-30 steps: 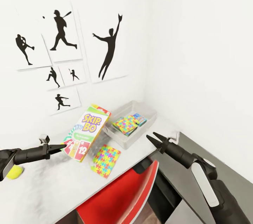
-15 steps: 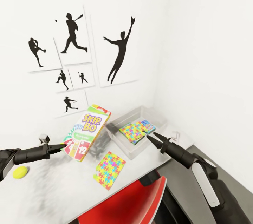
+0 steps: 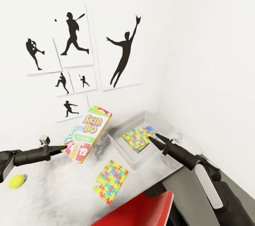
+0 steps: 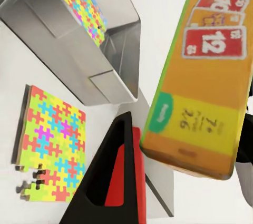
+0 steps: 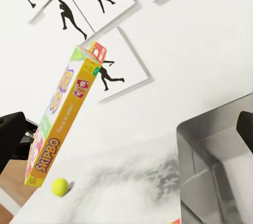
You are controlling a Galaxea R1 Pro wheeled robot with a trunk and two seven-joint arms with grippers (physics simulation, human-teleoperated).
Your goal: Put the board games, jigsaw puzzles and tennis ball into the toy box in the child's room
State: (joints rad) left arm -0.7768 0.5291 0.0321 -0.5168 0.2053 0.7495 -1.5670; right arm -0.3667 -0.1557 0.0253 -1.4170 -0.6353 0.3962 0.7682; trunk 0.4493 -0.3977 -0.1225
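SKIP-BO box (image 3: 86,133) held clear above the table (image 3: 53,197), tilted with its printed face up and toward the camera, lower card-printed corner clamped in the left gripper (image 3: 63,147); in the left wrist view, orange-yellow end of the box (image 4: 203,71) close to the lens. Left arm extended level from the left edge of the head view, forearm roughly parallel to the table, jaws together on the box corner. Toy box (image 3: 124,128) just beyond and right of the held box, in the corner of the table against the wall; inside it one jigsaw puzzle (image 3: 137,138) lying tilted, with a blue box (image 3: 151,130) partly under its far side. Second jigsaw puzzle (image 3: 111,181) flat on the table nearer the front edge, well apart from the bin; a few loose pieces at one corner seen in the left wrist view (image 4: 50,147). Tennis ball (image 3: 16,180) on the table at far left, below the left arm; also seen in the right wrist view (image 5: 59,186). Right gripper (image 3: 153,138) over the near right rim of the toy box, fingers apart, empty; right arm reaching up and left from the lower right, elbow bent. Red chair (image 3: 141,212) at the table's front edge. Baseball silhouette pictures (image 3: 122,52) on the white wall behind.
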